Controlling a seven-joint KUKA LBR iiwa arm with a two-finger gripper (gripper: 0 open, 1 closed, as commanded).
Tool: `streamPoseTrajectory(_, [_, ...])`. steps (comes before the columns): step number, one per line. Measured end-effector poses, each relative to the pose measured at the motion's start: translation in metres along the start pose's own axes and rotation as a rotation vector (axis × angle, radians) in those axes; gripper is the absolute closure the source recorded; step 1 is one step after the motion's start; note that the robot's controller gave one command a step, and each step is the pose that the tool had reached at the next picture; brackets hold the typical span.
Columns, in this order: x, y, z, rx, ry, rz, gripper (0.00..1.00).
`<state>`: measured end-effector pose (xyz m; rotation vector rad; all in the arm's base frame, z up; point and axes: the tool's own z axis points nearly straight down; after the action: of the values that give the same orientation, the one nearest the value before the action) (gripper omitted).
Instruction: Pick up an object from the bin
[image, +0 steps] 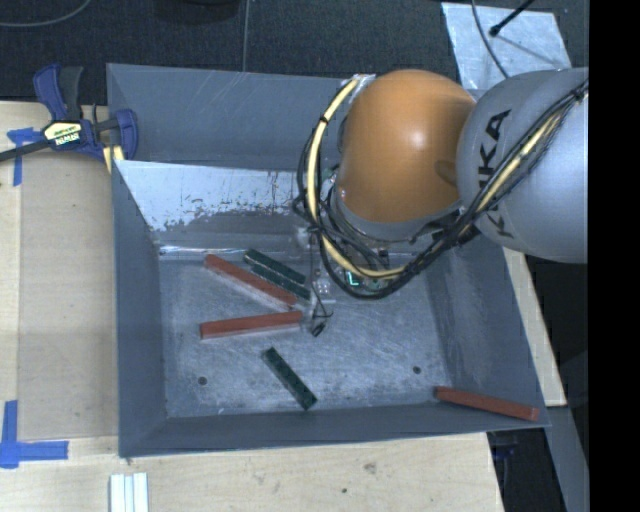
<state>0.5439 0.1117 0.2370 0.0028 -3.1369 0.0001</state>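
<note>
Camera view: bin (135, 300) holds red sticks (250, 326) and green sticks (288, 377); tool (318, 318) opening unclear.

I saw a level red-brown stick (250, 326) lying flat mid-floor in the bin (400, 340). A slanted red-brown stick (248, 280) lay just behind it, beside a dark green stick (275, 270). A front green stick (289, 378) lay apart, and a corner red-brown stick (487, 403) rested on the front-right slope.

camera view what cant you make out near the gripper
- Right end of the lower red-brown stick: camera view, covered by the gripper; touching or not unclear.
- Right end of the upper dark green stick: camera view, under the wrist cables.
- Back right floor of the bin: camera view, behind the orange cover.
</note>
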Motion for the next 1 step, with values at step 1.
streamPoseTrajectory(1, [0.005,0.0311,0.1714,0.0,0.0,0.033,0.0])
